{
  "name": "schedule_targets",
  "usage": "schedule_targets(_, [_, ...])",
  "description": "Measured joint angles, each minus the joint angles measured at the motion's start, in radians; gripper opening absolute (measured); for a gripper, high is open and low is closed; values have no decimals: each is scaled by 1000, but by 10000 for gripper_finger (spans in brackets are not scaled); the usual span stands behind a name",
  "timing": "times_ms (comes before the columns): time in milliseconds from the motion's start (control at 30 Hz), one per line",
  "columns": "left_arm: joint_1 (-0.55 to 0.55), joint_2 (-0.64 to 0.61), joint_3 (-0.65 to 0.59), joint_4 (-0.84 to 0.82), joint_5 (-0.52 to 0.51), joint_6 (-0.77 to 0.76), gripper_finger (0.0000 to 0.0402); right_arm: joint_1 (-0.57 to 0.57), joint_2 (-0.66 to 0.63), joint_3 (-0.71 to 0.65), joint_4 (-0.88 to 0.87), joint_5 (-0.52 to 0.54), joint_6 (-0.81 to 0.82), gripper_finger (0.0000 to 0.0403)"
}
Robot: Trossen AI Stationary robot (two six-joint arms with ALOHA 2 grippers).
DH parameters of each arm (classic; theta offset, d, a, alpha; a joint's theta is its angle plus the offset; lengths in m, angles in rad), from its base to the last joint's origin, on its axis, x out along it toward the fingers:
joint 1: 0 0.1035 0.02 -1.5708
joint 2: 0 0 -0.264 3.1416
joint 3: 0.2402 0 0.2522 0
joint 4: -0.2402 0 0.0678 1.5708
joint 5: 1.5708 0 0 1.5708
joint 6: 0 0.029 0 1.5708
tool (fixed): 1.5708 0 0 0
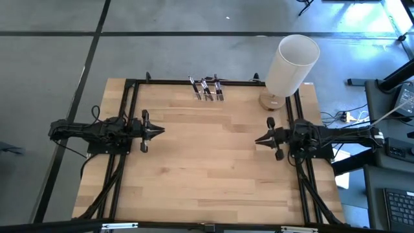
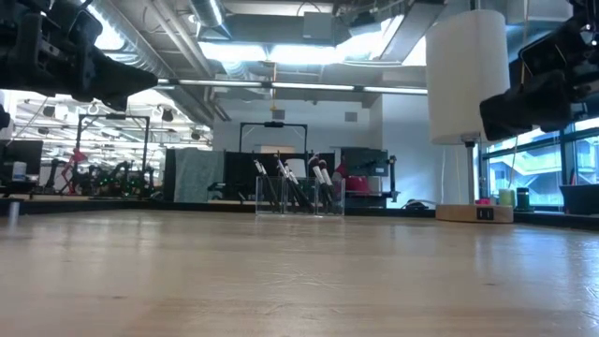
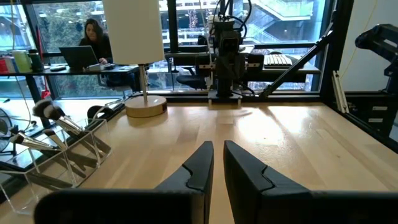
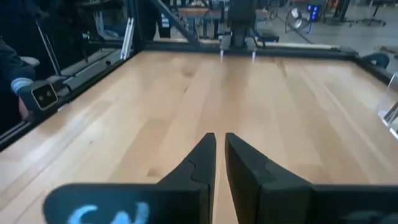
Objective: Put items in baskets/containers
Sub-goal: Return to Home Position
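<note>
Several thin makeup brushes (image 1: pixel 207 88) with dark handles and silvery ferrules stand slanted in a low clear holder (image 2: pixel 299 198) at the middle of the table's far edge. They also show in the left wrist view (image 3: pixel 53 134). My left gripper (image 1: pixel 162 131) hovers at the table's left side, shut and empty, pointing right. My right gripper (image 1: pixel 257 139) hovers at the right side, shut and empty, pointing left. Both are well short of the holder.
A tall white cylinder on a round tan base (image 1: pixel 291 61) stands at the far right corner, next to the holder. A black frame (image 1: pixel 129 84) runs along the table's edges. A person sits at a laptop beyond the table (image 3: pixel 93 37). A sleeve (image 4: pixel 15 81) shows off the table's edge.
</note>
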Motion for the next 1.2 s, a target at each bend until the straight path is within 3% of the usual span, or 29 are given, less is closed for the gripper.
schedule_targets(1200, [0,0,0,0,0,0,35,0,0,0,-26,0,0,37])
